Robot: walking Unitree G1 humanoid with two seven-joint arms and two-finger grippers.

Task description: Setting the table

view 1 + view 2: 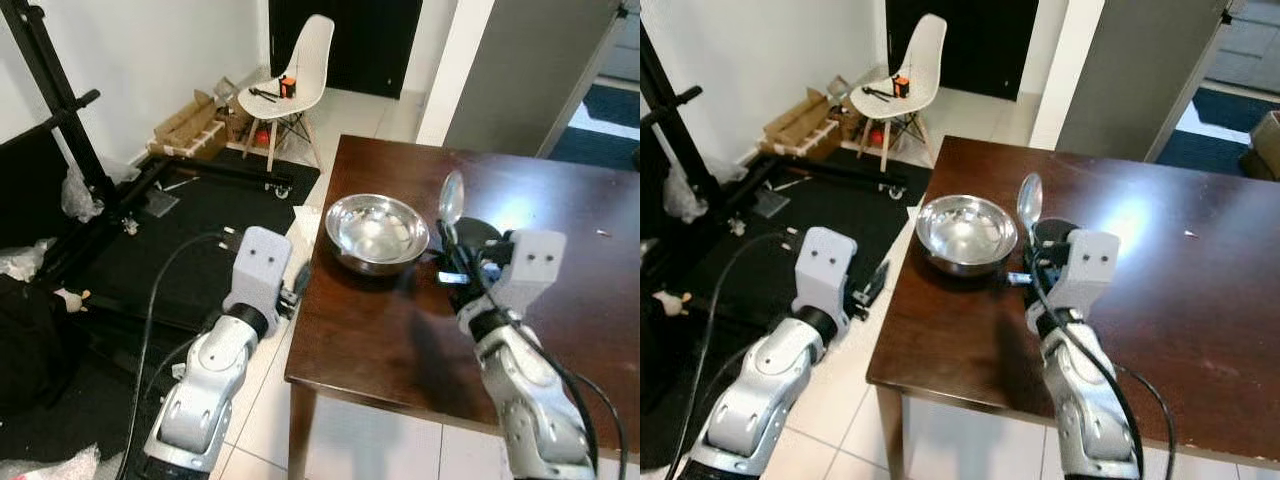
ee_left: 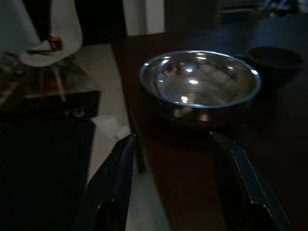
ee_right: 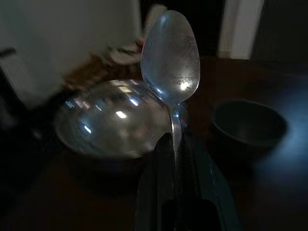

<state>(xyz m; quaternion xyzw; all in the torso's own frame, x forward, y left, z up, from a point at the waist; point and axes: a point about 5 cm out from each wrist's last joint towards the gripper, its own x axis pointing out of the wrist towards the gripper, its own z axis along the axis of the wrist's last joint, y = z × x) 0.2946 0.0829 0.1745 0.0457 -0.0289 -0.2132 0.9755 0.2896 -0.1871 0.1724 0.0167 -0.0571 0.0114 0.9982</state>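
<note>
Steel catches the light first: a wide, round stainless bowl [image 1: 377,232] with a mirror-smooth inside sits on the dark brown wooden surface [image 1: 560,300], close to its near-left edge, and I take it as my landmark. My right pincer [image 1: 452,262] hangs just to the right of that bowl, above the surface, its two long black fingers pressed together on the thin handle of a metal spoon [image 1: 452,200], which stands upright with its oval, slightly frosted scoop rising above the bowl's rim. Behind the spoon and just to the right of the steel bowl stands a smaller dark bowl [image 3: 249,121], matte and round. My left pincer [image 2: 175,187] hovers at the surface's edge to the left of the steel bowl, fingers spread apart and gripping nothing, aimed toward the bowl's side. As I judge it, the setting is partly done: both bowls are already down, the spoon is carried but not yet laid, and it must still be lowered flat beside a bowl; whether more pieces are due I cannot tell. Far beyond the steel bowl, on the tiled floor, stands a white moulded chair [image 1: 295,75].
</note>
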